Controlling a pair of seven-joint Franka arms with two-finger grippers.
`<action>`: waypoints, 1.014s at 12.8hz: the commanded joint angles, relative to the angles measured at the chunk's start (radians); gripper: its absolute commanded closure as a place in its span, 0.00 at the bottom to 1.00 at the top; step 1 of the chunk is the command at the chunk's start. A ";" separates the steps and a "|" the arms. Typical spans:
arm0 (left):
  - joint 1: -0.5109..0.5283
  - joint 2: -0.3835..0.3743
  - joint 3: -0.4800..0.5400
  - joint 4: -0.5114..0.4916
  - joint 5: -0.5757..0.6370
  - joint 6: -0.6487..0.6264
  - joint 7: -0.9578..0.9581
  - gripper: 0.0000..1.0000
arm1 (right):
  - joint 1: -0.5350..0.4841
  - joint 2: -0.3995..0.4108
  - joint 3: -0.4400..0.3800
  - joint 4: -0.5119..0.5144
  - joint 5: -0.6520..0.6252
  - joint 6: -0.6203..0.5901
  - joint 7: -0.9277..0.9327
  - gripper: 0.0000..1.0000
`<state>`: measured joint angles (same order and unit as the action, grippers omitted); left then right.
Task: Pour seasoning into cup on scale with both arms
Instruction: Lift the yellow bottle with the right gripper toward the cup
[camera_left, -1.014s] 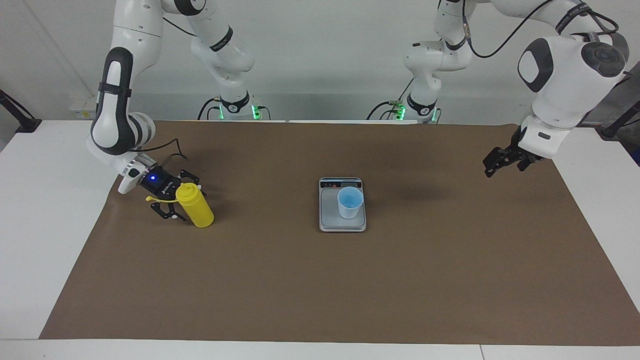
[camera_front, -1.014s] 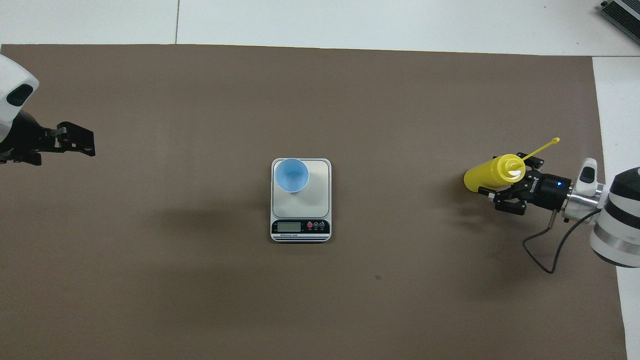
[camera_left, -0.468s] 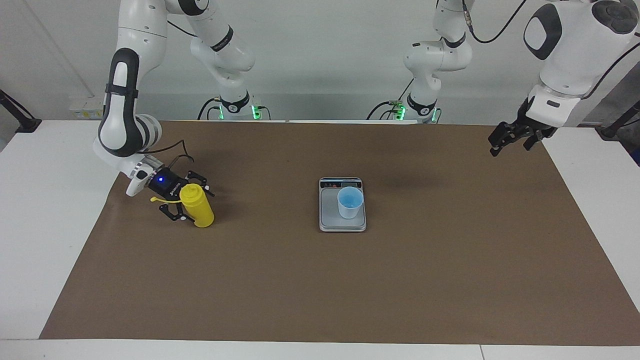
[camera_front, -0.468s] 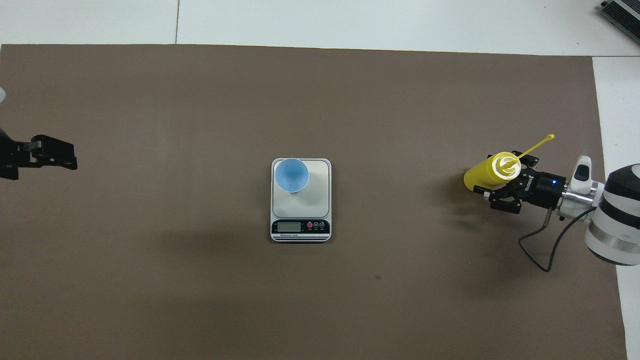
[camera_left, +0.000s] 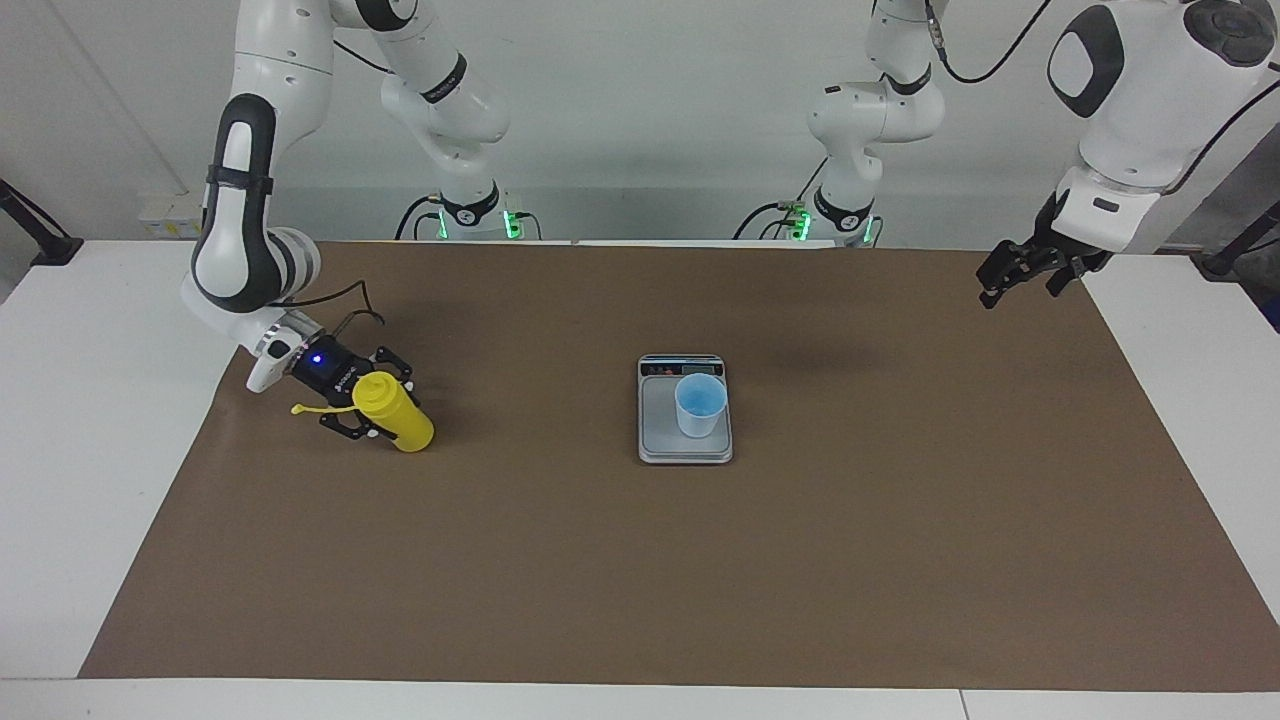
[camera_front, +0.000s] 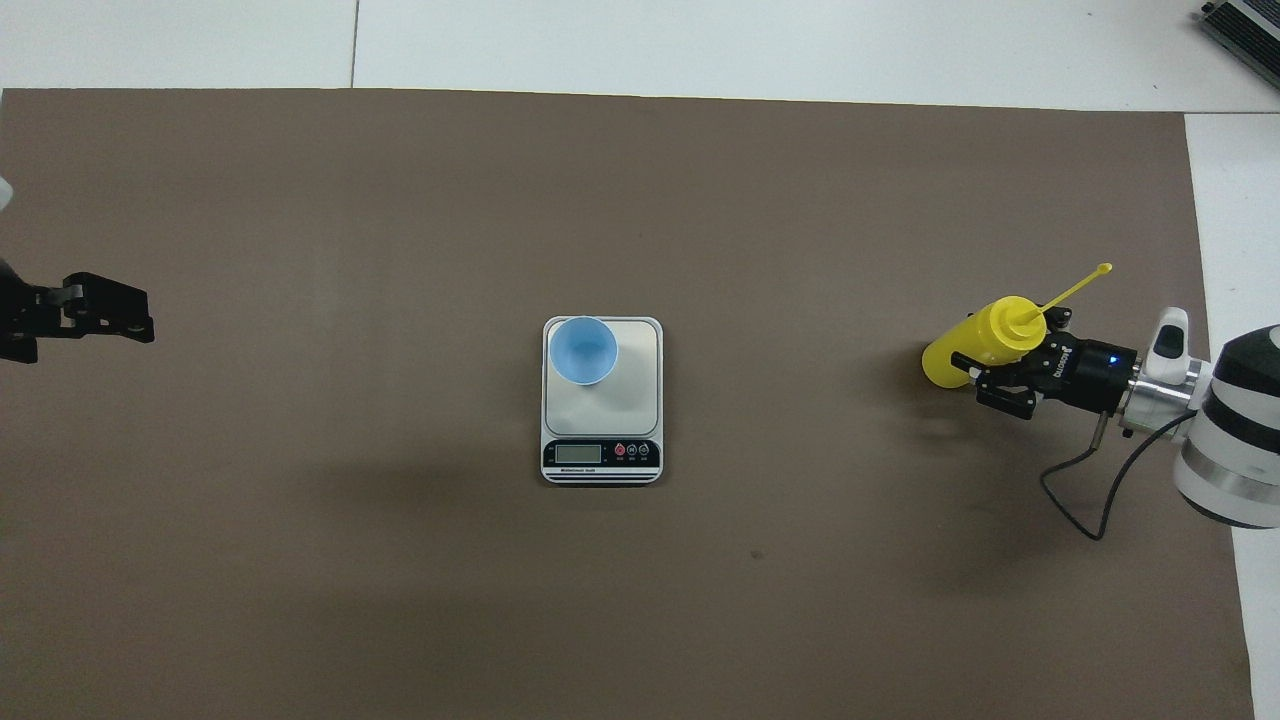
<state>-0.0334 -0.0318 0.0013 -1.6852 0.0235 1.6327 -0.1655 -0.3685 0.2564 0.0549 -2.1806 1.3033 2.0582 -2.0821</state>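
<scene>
The right gripper (camera_left: 371, 411) has its jaws clamped around the tilted yellow squeeze bottle (camera_left: 403, 422); the left gripper (camera_left: 1022, 272) hangs over the bench's brown mat (camera_left: 640, 560), jaws spread.

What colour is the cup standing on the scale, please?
Light blue; the cup shows best in the overhead view, on the scale.

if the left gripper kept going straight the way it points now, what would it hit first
Probably the brown mat. The left gripper hangs over the brown mat at its own end, pointing straight down. The cup on the scale sits off to the side, so likely missed.
</scene>
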 joint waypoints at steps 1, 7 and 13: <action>-0.002 -0.008 0.003 -0.019 -0.013 -0.010 0.004 0.00 | 0.013 -0.052 0.009 0.015 0.004 0.037 0.094 0.82; -0.006 -0.010 0.002 -0.019 -0.013 -0.005 0.012 0.00 | 0.233 -0.123 0.005 0.050 -0.172 0.218 0.285 0.81; -0.013 -0.011 0.002 -0.021 -0.013 -0.005 0.059 0.00 | 0.494 -0.115 0.005 0.117 -0.539 0.422 0.687 0.81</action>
<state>-0.0362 -0.0285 -0.0067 -1.6892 0.0231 1.6320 -0.1481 0.0616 0.1401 0.0588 -2.0824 0.8622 2.4269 -1.5203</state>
